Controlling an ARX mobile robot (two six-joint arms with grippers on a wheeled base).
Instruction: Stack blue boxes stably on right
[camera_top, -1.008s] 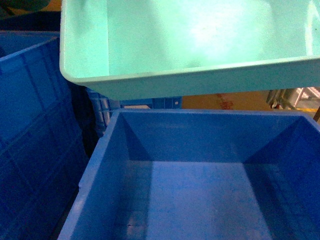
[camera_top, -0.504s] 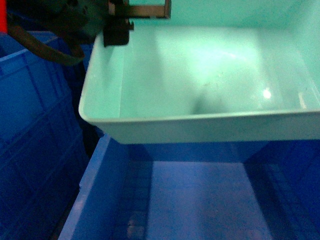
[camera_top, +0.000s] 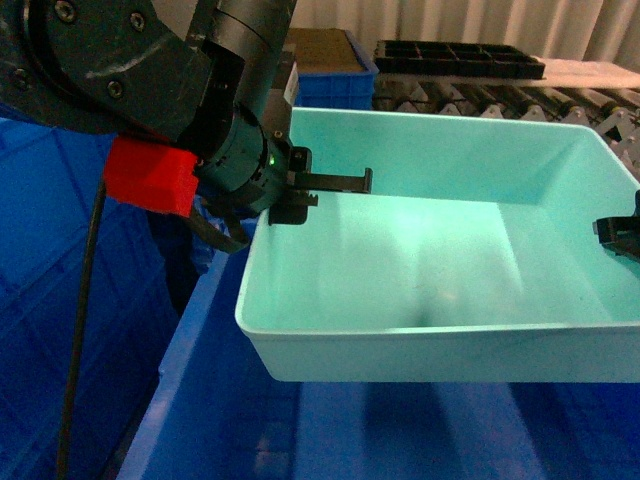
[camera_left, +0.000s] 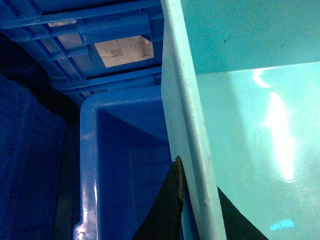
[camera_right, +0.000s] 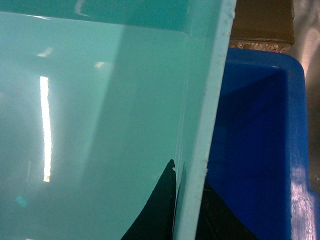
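Held between both arms: tub (camera_top: 440, 300), raised over crate (camera_top: 200, 400), not yet seated. Left end effector (camera_top: 300, 195) pinched shut on left rim, one finger inside, one outside; same for right end effector (camera_top: 620, 235) on right rim. Best lowered level, both sides together, walls kept clear of crate edges below each grip. Risk of tilt if one side drops first. Beyond: black trays (camera_top: 460, 55) on rollers.
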